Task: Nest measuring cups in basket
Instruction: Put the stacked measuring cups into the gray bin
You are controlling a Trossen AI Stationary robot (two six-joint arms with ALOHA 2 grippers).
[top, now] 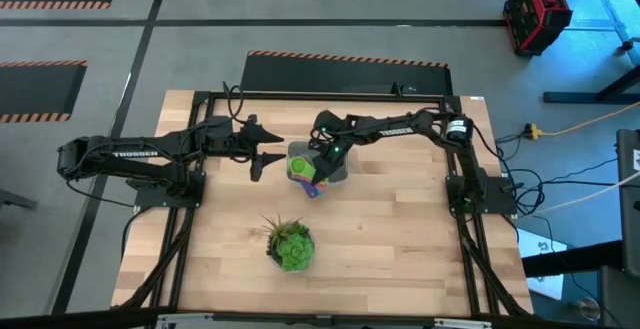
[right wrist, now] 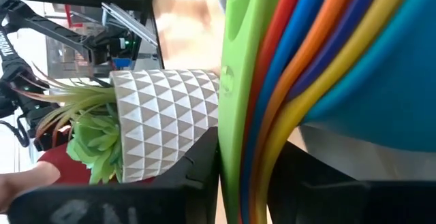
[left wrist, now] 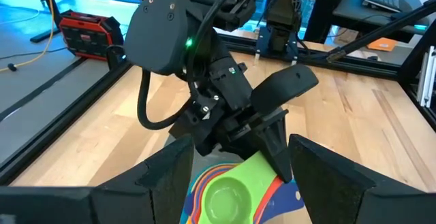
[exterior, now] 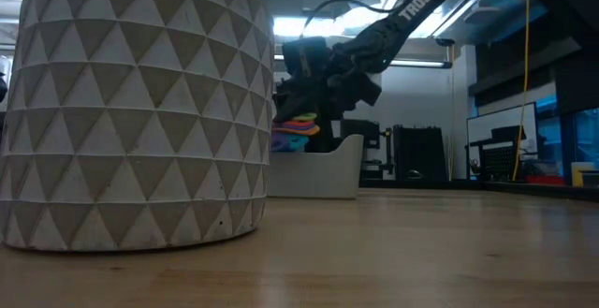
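Wooden desk [top: 400, 229], right gripper [top: 322, 166] fingers clamped on nested measuring cups [top: 305, 172] over basket [top: 338, 168], left gripper [top: 262, 149] fingers spread wide alongside, potted plant [top: 289, 244] nearer the front edge.

potted plant [top: 290, 246] near basket [top: 338, 172], well apart

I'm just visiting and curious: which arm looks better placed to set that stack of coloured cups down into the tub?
Probably the right. Its gripper is shut on the stack of coloured plastic measuring cups, right over the pale translucent plastic basket. The left gripper waits open beside it, holding nothing.
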